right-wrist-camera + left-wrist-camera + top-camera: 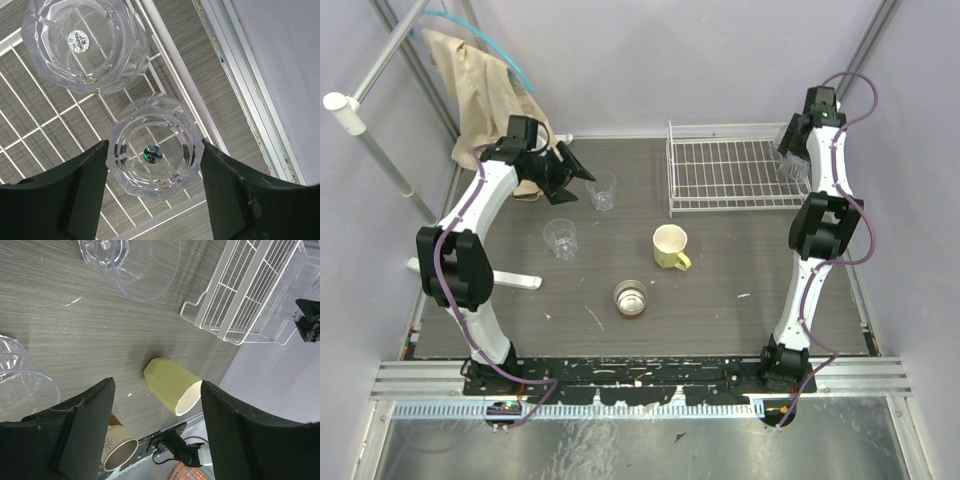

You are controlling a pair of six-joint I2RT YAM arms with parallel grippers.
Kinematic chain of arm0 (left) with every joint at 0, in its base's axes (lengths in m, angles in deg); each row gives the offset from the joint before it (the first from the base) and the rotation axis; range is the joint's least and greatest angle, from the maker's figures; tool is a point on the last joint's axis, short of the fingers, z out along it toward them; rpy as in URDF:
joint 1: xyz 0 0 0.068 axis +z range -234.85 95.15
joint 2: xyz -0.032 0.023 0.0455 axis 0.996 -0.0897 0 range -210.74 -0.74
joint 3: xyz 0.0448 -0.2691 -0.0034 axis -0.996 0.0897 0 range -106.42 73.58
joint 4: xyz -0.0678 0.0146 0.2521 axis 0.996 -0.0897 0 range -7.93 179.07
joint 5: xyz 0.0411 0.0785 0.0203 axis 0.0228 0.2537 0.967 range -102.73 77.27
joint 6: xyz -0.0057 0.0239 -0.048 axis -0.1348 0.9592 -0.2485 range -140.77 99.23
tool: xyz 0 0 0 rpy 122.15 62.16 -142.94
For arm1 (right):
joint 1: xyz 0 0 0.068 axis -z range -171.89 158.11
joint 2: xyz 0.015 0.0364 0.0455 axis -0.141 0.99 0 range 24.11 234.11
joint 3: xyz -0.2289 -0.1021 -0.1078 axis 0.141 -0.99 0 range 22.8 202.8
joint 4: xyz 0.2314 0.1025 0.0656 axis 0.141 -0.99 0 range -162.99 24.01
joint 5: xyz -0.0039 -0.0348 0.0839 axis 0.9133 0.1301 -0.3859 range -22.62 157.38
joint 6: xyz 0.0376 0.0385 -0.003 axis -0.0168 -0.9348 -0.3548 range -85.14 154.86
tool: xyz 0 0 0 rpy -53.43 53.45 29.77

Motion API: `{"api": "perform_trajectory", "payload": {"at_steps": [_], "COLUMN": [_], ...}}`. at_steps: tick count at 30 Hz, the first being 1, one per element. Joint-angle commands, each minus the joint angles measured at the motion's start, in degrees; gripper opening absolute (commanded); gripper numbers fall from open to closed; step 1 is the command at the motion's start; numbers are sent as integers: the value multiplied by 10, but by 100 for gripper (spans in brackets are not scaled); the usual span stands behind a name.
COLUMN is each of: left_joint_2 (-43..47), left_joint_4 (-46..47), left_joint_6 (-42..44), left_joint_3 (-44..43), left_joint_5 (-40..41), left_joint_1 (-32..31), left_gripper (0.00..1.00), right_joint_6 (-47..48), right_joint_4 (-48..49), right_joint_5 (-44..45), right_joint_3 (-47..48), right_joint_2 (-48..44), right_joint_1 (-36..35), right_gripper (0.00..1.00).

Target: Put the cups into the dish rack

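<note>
Tumbler in rack, mug before its left corner

tumbler cropped, metallic cup half hidden

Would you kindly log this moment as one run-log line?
left hand: open, empty | right hand: flanks tumbler at dish rack, grip unclear | in rack: other tumbler | table: two tumblers, mug, metal cup

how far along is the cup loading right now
Done: one clear tumbler sits in the dish rack. In hand: the right gripper is closed on a second tumbler over the rack's right side, not yet released. Left: two more tumblers, the yellow mug and the metallic cup are on the table; the left gripper is open and empty above them.
</note>
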Motion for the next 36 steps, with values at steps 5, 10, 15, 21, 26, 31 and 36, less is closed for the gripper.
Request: {"api": "perform_trajectory", "payload": {"at_steps": [5, 10, 15, 21, 26, 31, 36], "left_joint_2": [-4, -5, -2, -1, -1, -7, -35], "left_joint_4": [10, 12, 15, 18, 18, 1, -19], "left_joint_6": [6, 5, 6, 5, 7, 20, 34], "left_joint_3": [5, 7, 13, 19, 16, -2, -39], "left_joint_5": [-10, -12, -13, -14, -8, 18, 47], "left_joint_1": [5, 4, 5, 5, 5, 5, 4], "left_gripper": [77, 77, 77, 77, 79, 83, 81], "right_joint_6": [7, 5, 7, 9, 11, 12, 11], "right_joint_4": [25, 23, 31, 31, 51, 41, 45], "right_joint_5": [21, 20, 24, 39, 53, 59, 60], "right_joint_3": [4, -2, -23, -27, -44, -43, -74], "right_joint_2": [-8, -14, -28, -39, -72, -88, -118], "right_joint_1": [0, -1, -3, -6, -8, -8, -7], "right_gripper": [64, 73, 83, 88, 90, 91, 91]}}
